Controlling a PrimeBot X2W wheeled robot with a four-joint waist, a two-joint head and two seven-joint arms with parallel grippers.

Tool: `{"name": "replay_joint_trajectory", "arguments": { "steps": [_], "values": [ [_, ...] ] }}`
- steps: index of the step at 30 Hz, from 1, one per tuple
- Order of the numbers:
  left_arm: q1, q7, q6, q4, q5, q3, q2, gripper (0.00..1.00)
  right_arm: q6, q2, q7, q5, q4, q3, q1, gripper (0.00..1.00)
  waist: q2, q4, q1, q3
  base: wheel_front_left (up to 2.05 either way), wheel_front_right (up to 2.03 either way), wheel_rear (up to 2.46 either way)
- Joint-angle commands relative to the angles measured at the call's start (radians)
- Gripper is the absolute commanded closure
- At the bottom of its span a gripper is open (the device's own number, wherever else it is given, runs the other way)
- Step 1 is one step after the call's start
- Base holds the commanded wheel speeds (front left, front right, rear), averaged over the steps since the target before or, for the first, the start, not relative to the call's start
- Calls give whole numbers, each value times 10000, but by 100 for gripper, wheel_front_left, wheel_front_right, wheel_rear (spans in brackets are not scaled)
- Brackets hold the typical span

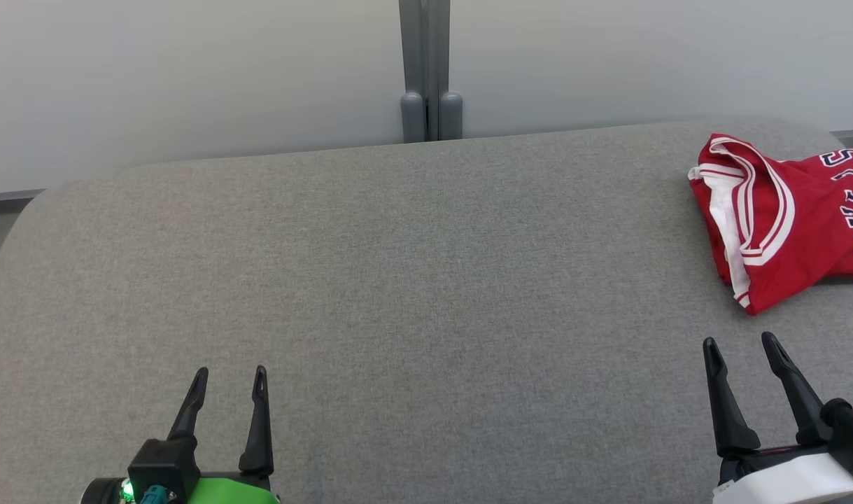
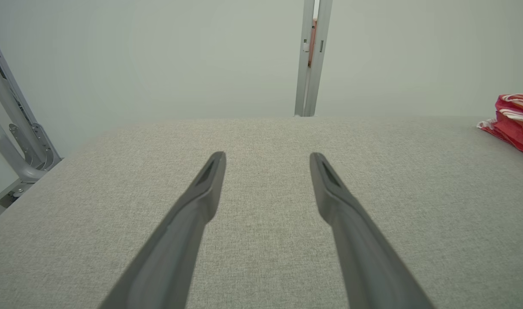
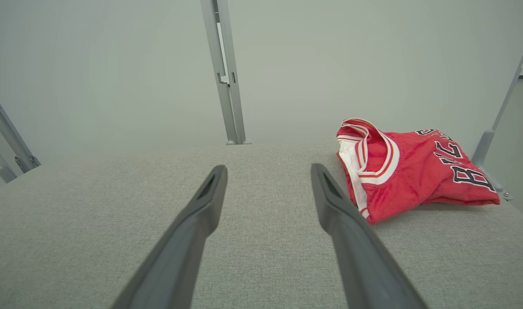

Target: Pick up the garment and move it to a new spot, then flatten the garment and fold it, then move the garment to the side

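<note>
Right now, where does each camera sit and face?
Head view: on the head, facing forward and down at the grey fabric table; open left gripper lower left, open right gripper lower right.
Left wrist view: on that wrist, along its dark fingers, across the table to the pale wall.
Right wrist view: on that wrist, along its fingers, toward the crumpled red jersey.
Shared: all show the jersey.

PrimeBot's left gripper (image 1: 231, 371), at seven o'clock in the head view, has two long, black, tapering fingers (image 1: 258, 427) on a black block (image 1: 164, 465). Beneath it sits a bright green wrist casing (image 1: 223, 492) with a lit green lamp (image 1: 127, 491) and a teal connector (image 1: 154, 495). The right gripper (image 1: 739, 340), at four o'clock, has matching fingers on a white wrist shell (image 1: 790, 483). In the wrist views each finger looks dark grey, with a slotted recess (image 2: 206, 174) near its tip.
</note>
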Motion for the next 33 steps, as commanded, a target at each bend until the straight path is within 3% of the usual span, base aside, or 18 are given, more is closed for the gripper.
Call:
{"name": "replay_joint_trajectory", "arguments": {
  "steps": [1, 17, 18, 21, 33],
  "values": [
    [42, -46, -13, 35, -85, -2, 34, 0, -10, 13, 27, -46, -72, -9, 119, 0, 0, 2, 1, 9, 0, 0, 0],
    [-232, -94, -65, 315, -30, 92, -29, 0, -10, -68, 13, 61, -33, -15, -59, 0, 0, 29, 1, 97, 0, 0, 0],
    [-251, -97, -76, 321, -20, 95, -42, 100, -11, -66, 34, 84, -37, 4, -50, 100, 0, 41, 1, 95, 0, 0, 0],
    [35, 8, -47, 525, -65, 10, -119, 100, 2, 10, 33, 45, 216, 51, -9, 100, 0, 35, 1, 97, 0, 0, 0],
    [-217, 513, -505, 637, -2106, 621, -355, 100, 1, -61, 144, 2466, 927, 134, -560, 100, 0, 29, 1, 96, 0, 0, 0]
  ]
}}
